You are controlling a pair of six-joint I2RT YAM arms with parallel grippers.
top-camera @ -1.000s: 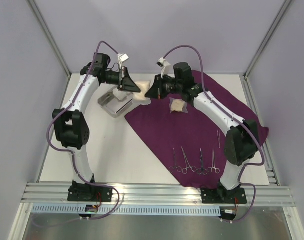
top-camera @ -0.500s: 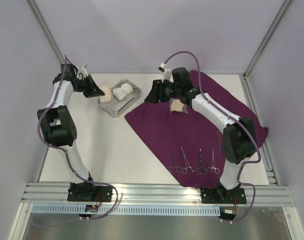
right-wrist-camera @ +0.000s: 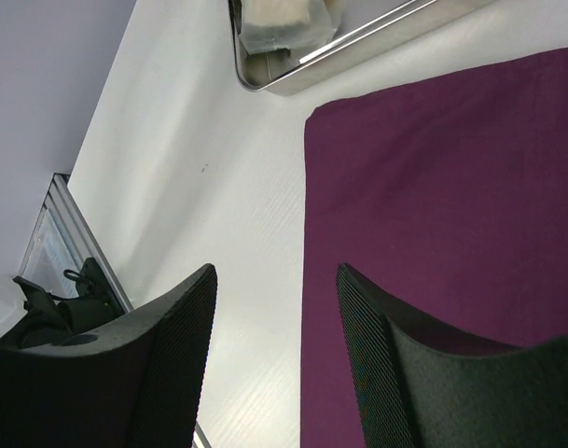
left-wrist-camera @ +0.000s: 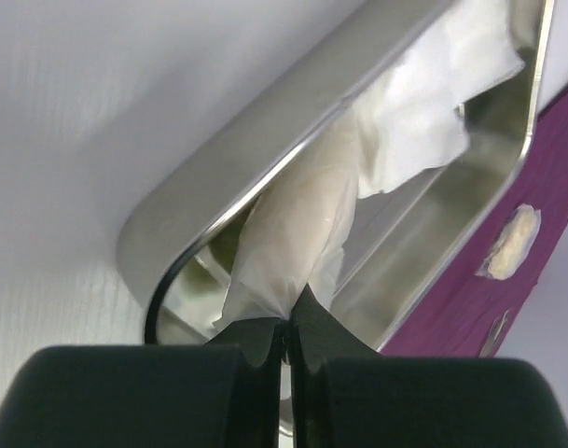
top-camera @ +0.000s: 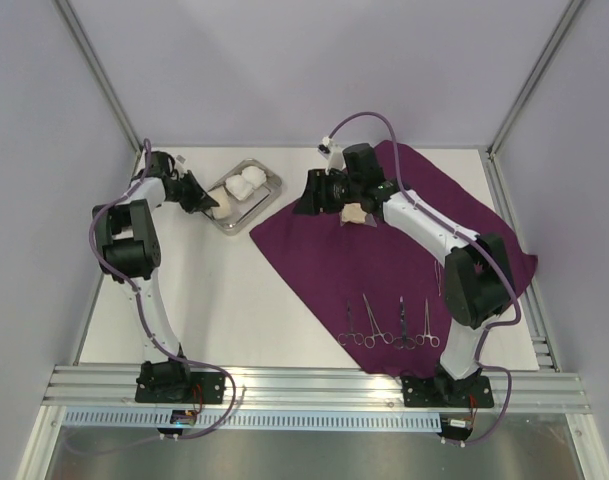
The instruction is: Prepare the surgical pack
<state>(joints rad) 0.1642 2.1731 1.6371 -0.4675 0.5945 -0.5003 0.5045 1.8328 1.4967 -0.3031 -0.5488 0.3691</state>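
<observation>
Counter (top-camera: 214,300): white, carries the whole pack layout.
Cloth (top-camera: 384,270): dark purple, spread flat and set askew over the right half of the counter. 1 corner points at the far edge, 1 hangs past the right edge.
Tray (top-camera: 242,215): shiny steel, rectangular, on bare counter toward the far-left corner. It sits diagonal to the counter edges, just beside the cloth's left corner and not on the cloth.
Gauze in tray (top-camera: 246,184): white crumpled pads at the tray's far end.
Left fingers (left-wrist-camera: 251,341): pressed together, pinching the corner of 1 gauze pad (left-wrist-camera: 293,224). That pad lies inside the tray at its left end.
Left arm: folded back along the left edge of the counter, wrist low at the tray's left end.
Loose gauze pad (top-camera: 356,213): lies alone on the cloth toward the far edge, well apart from the tray.
Right fingers (right-wrist-camera: 176,345): partly open, holding nothing. They hang above the cloth's far-left border, between the tray and the loose gauze pad.
Right wrist view: shows the cloth border, bare counter beside it and the tray's near end, with a pad in it.
Clamps (top-camera: 372,322): 4, steel, scissor-like, in a row on the cloth's near corner, ring handles toward the counter's near edge.
</observation>
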